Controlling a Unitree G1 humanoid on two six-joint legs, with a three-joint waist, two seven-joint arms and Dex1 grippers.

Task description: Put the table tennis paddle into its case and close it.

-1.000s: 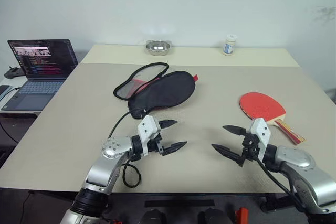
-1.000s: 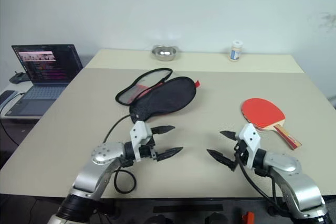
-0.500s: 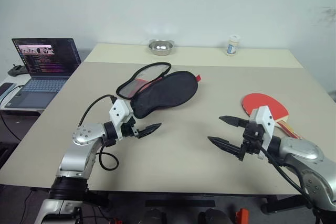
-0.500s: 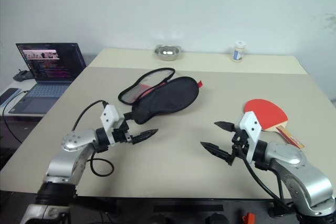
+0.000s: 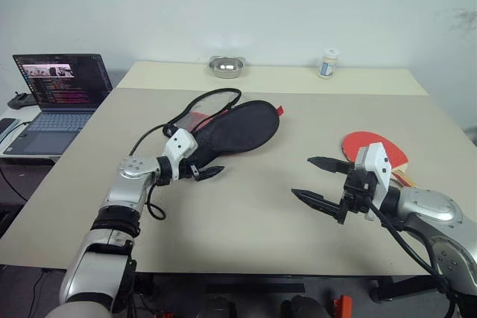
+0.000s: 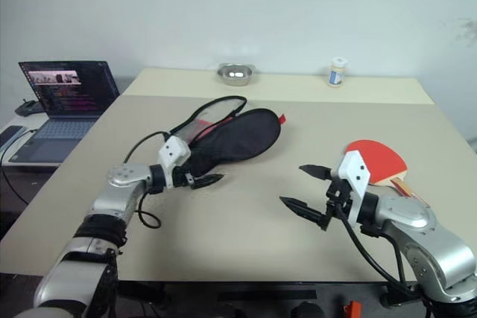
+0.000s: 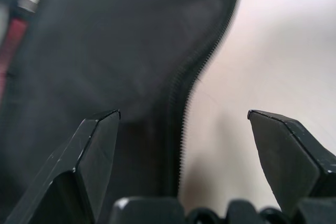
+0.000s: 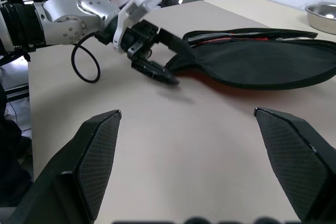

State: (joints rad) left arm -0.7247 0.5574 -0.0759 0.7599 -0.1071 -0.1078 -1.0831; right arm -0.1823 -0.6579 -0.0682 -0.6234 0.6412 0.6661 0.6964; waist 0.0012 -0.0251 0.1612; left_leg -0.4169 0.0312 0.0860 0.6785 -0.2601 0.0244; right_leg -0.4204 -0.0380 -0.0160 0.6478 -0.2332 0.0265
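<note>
The case [image 5: 232,127] lies left of the table's centre, black side up, with its zip mouth gaping at the far end and red lining showing. My left gripper [image 5: 201,171] is open at the case's narrow near end. In the left wrist view the black fabric and zip edge [image 7: 178,93] lie between the two fingers [image 7: 97,148]; I cannot tell whether they touch. The table tennis paddle [image 5: 367,144] lies red face up at the right, its striped handle partly hidden behind my right arm. My right gripper [image 5: 304,177] hovers open just left of the paddle, holding nothing.
An open laptop [image 5: 56,98] sits on a side table to the left. A steel bowl [image 5: 226,67] and a small white bottle [image 5: 326,63] stand at the far edge. A black cable loop [image 5: 153,206] hangs from my left wrist. Bare tabletop [image 5: 261,206] lies between the grippers.
My left gripper has moved forward and to the left, from the near middle of the table to the case's narrow end. The right gripper has risen slightly, still open.
</note>
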